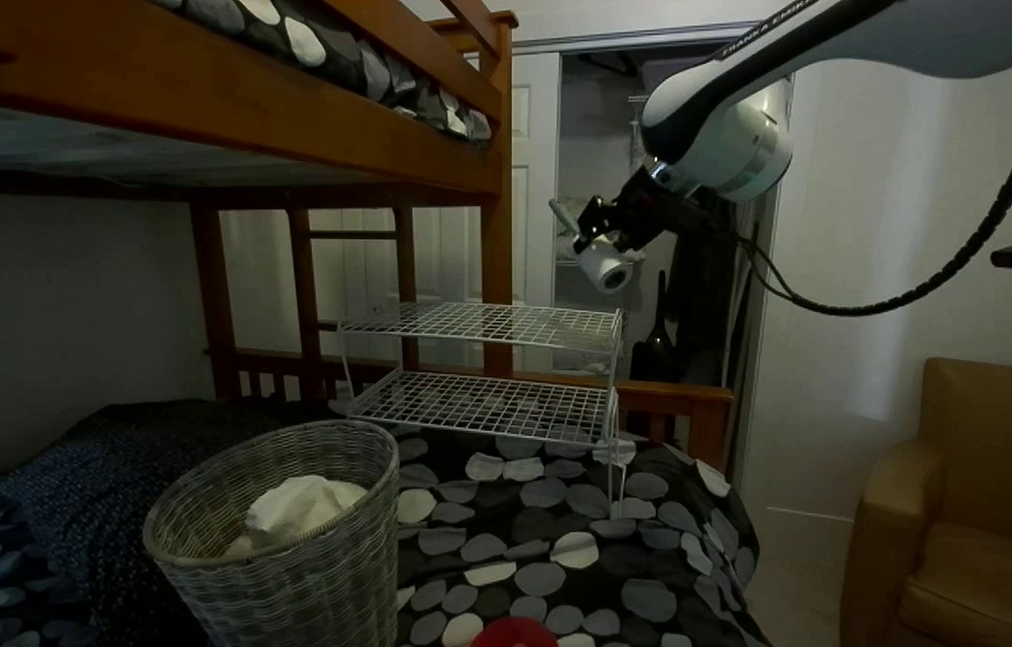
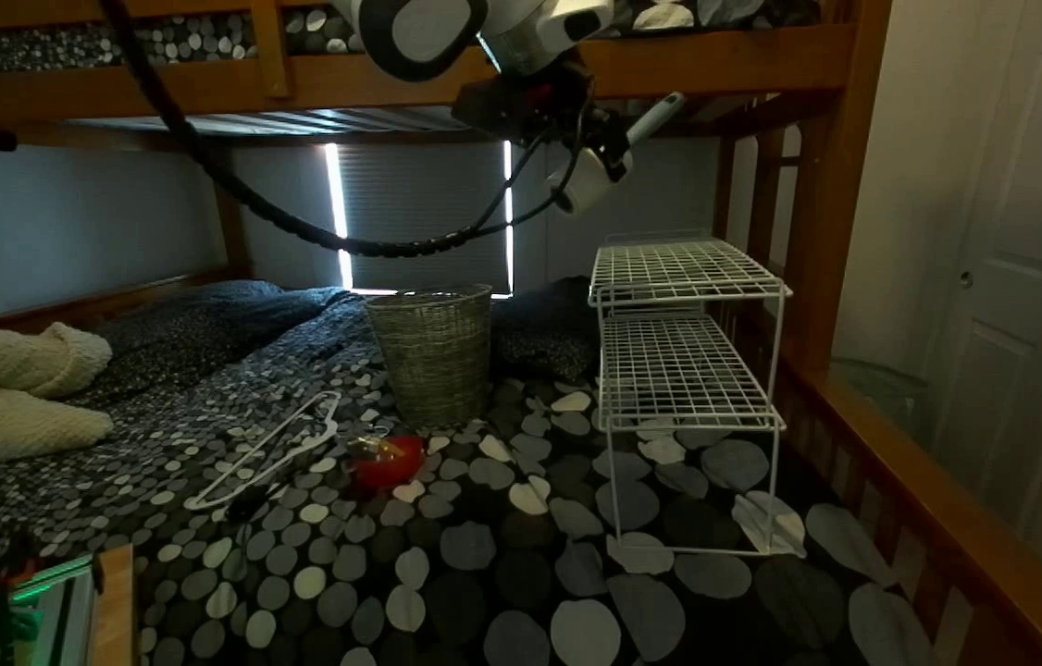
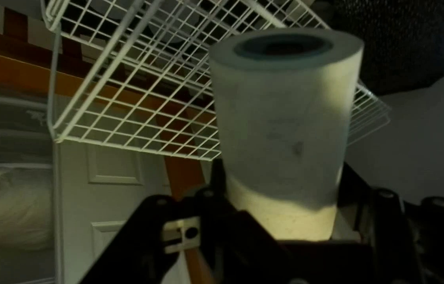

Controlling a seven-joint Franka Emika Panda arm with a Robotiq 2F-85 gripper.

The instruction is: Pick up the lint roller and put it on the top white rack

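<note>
Fingers (image 3: 352, 181): clamped on the roller (image 3: 285, 134), one on each side of its white roll, at the handle end.
Roller: up in the air in that grip, tilted; in both exterior views its handle (image 2: 655, 117) slants upward and the roll hangs lower, and the wrist view shows the roll's hollow end.
Arm (image 1: 883, 45): extends from the upper right in an exterior view, a black cable (image 1: 865, 310) looping below it.
Rack (image 1: 488, 404): white wire, two levels, standing upright on the bed (image 1: 551, 539).
Top shelf (image 1: 483, 322): lower than the roller in both exterior views and apart from it; whether the roller is straight over it, I cannot tell.
Bed: cover spotted grey and white on black.
Basket (image 1: 326, 575): wicker, upright on the bed, apart from the rack; a white cloth (image 1: 304, 508) lies inside.
Bowl (image 2: 391, 467): red, on the bed near the basket; what it holds is too small to tell.
Hanger (image 2: 303, 448): white, lying on the bed just beside the bowl.
Blanket (image 2: 12, 430): cream, fluffy, heaped on the bed at the left of an exterior view.
Upper bunk (image 1: 290, 126): wooden, over the bed, with spotted bedding (image 1: 371, 72).
Chair (image 1: 1000, 431): tan, at the right of an exterior view.
Blind (image 2: 424, 213): grey, light showing along both sides.
Door (image 2: 1021, 314): white, panelled.
</note>
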